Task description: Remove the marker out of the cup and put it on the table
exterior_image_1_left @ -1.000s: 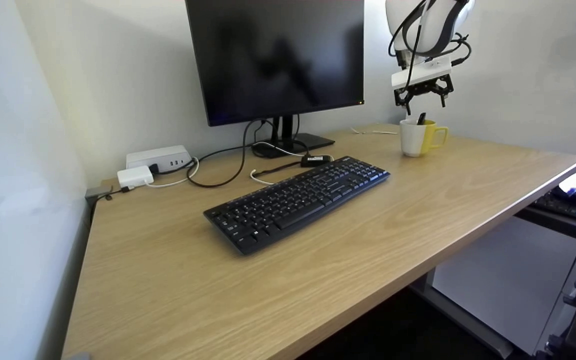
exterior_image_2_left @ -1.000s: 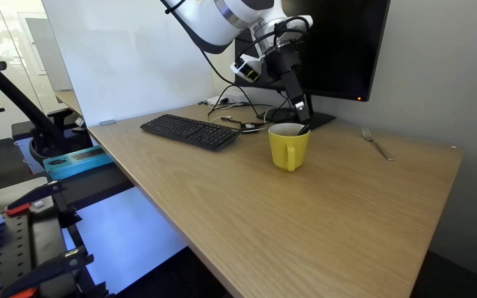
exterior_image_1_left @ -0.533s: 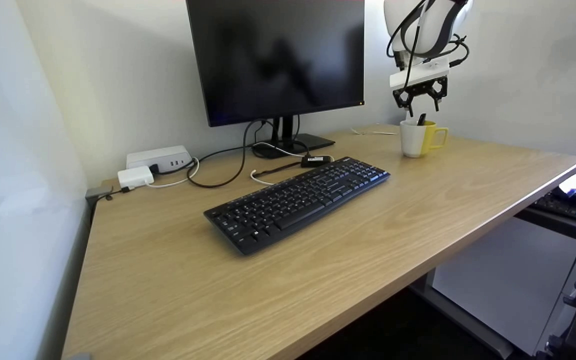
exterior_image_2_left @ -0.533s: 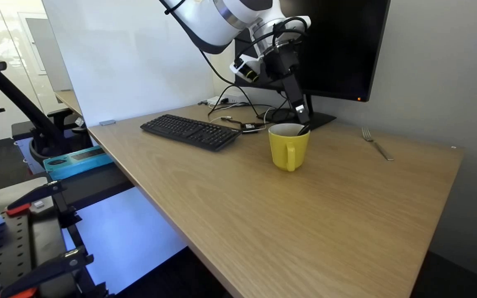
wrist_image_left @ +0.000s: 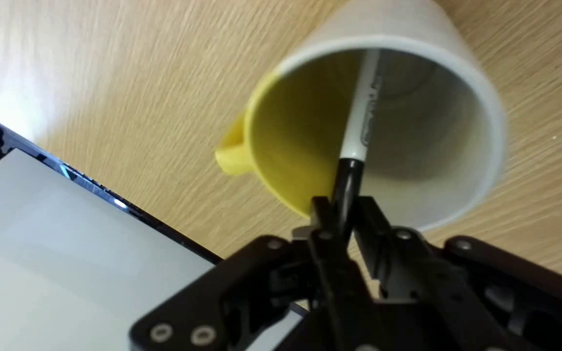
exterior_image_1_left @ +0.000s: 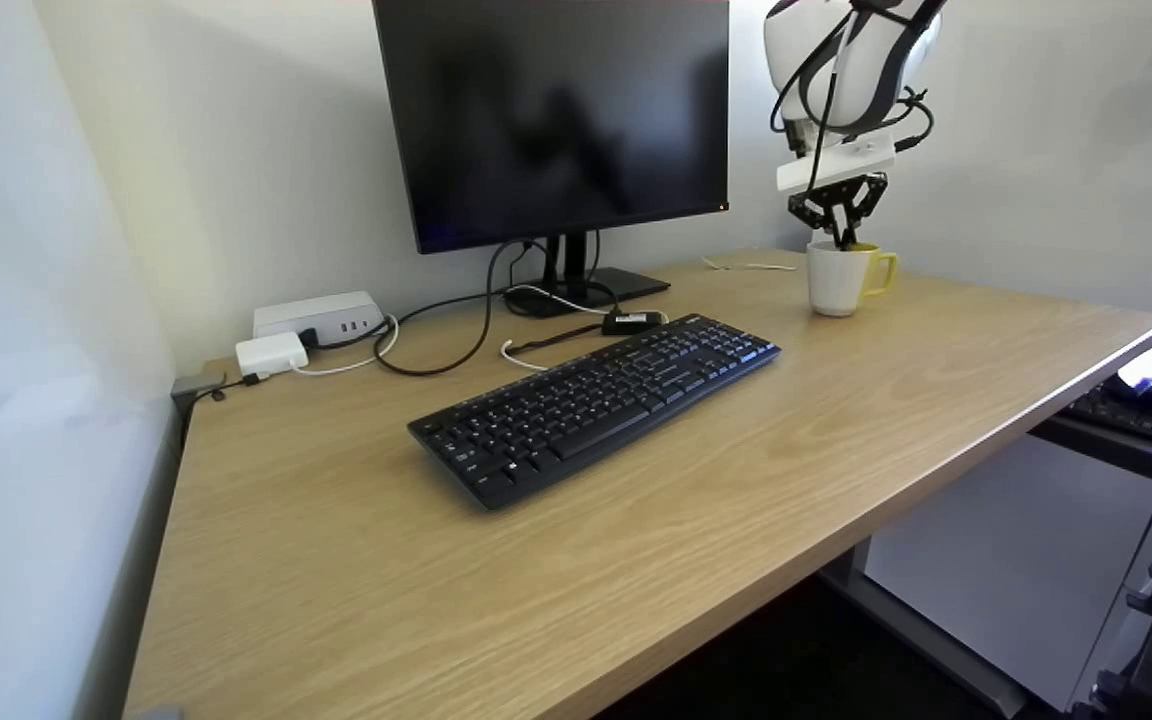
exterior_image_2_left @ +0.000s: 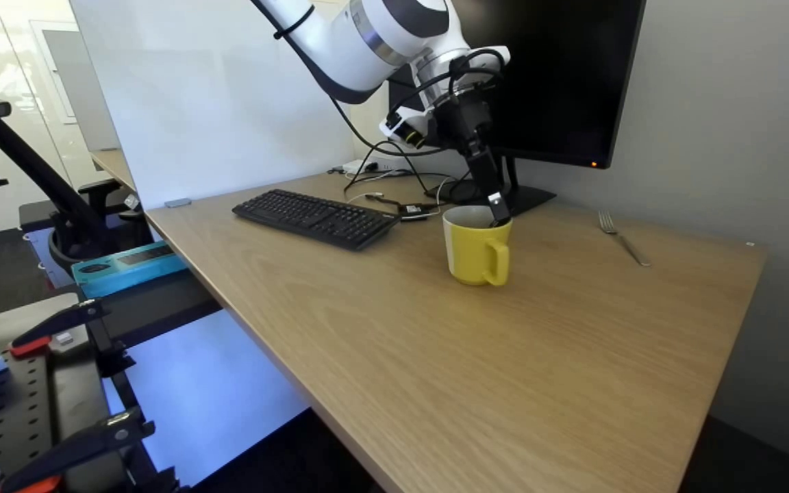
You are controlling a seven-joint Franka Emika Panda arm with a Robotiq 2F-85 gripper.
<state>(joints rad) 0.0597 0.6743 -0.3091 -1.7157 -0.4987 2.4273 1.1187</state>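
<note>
The gripper (wrist_image_left: 345, 208) is holding the marker (wrist_image_left: 355, 148): in the wrist view its fingers (wrist_image_left: 372, 215) are pressing in from both sides on the dark end (wrist_image_left: 348, 179), leaving only the marker's own thickness between them. The white body (wrist_image_left: 359, 122) is slanting down into the cup (exterior_image_2_left: 468, 252), and the rim (wrist_image_left: 408, 44) is hiding its far tip; whether that tip is touching the bottom cannot be told. The fingertips (exterior_image_2_left: 501, 213) are sitting about level with the rim in both exterior views; whether they are touching the cup is unclear.

The cup, part yellow and part white, is standing upright on the table (exterior_image_2_left: 435, 370). In an exterior view its handle (exterior_image_2_left: 498, 263) is facing the camera and a little to the right. The arm (exterior_image_2_left: 350, 65) is hanging over the cup in both exterior views.

The keyboard (exterior_image_1_left: 596, 410) is lying apart from the cup, in front of the monitor (exterior_image_1_left: 566, 110). A black cable (exterior_image_1_left: 423, 373) is looping near the stand (exterior_image_1_left: 631, 284). In an exterior view a white box (exterior_image_1_left: 318, 316) is resting by the wall (exterior_image_1_left: 266, 180), a small white block (exterior_image_1_left: 271, 354) just in front of it. In an exterior view a fork (exterior_image_2_left: 624, 242) is lying well apart from the cup, its tines pointing away from the camera.
</note>
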